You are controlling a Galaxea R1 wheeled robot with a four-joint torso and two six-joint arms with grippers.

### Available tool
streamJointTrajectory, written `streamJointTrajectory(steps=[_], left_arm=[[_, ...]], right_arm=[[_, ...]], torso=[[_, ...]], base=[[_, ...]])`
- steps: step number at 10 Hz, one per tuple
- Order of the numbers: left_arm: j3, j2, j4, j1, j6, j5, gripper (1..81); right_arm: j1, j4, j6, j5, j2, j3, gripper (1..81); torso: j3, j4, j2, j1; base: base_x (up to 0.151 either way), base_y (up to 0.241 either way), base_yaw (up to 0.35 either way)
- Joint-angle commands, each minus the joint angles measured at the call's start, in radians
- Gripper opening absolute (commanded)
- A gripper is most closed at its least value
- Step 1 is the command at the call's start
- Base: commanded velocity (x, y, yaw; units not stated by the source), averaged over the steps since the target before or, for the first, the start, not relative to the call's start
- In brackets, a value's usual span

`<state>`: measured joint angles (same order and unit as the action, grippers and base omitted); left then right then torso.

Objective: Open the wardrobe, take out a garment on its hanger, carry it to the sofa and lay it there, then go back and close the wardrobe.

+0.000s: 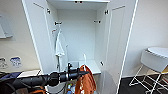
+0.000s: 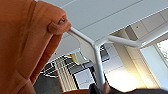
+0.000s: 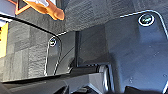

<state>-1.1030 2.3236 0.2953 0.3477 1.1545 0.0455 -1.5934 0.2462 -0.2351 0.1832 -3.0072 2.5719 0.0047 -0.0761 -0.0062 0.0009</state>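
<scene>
The wardrobe (image 1: 77, 32) stands straight ahead with both white doors swung wide and its white inside showing. In front of its lower shelf hangs the rust-orange garment (image 1: 86, 80) on a white hanger (image 1: 84, 60). My left gripper (image 1: 83, 72), reaching in from the left, is shut on that hanger just below the hook. In the left wrist view the garment (image 2: 25, 45) drapes over one arm of the hanger (image 2: 97, 57), whose stem runs down into my left gripper (image 2: 100, 88).
A white T-shirt (image 1: 60, 48) hangs inside the wardrobe near its left wall. The right door (image 1: 117, 42) juts out toward me. A white chair (image 1: 155, 60) on thin legs stands at the right. Dark carpet (image 3: 30, 50) covers the floor.
</scene>
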Motion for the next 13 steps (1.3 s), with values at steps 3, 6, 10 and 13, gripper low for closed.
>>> streamJointTrajectory(steps=[3,6,10,13], left_arm=[[0.044,-0.002,0.038,-0.18,-0.007,0.111,1.0],[0.041,0.002,0.039,-0.178,-0.007,0.111,1.0],[0.04,0.005,0.039,-0.163,-0.012,0.119,1.0],[0.031,0.014,0.039,-0.163,-0.01,0.122,1.0]], right_arm=[[0.035,0.004,0.005,-0.039,-0.005,-0.009,81.1],[0.037,0.004,0.005,-0.039,-0.003,-0.009,81.1],[0.034,0.004,0.005,-0.039,0.0,-0.009,81.1],[0.034,0.002,0.005,-0.039,0.0,-0.007,81.1]], torso=[[0.0,0.0,0.0,0.0],[0.0,0.0,0.0,0.0],[0.0,0.0,0.0,0.0],[0.0,0.0,0.0,-0.001]], base=[[0.0,0.0,0.0],[0.0,0.0,0.0],[-0.064,0.0,0.0],[-0.021,0.0,-0.068]])
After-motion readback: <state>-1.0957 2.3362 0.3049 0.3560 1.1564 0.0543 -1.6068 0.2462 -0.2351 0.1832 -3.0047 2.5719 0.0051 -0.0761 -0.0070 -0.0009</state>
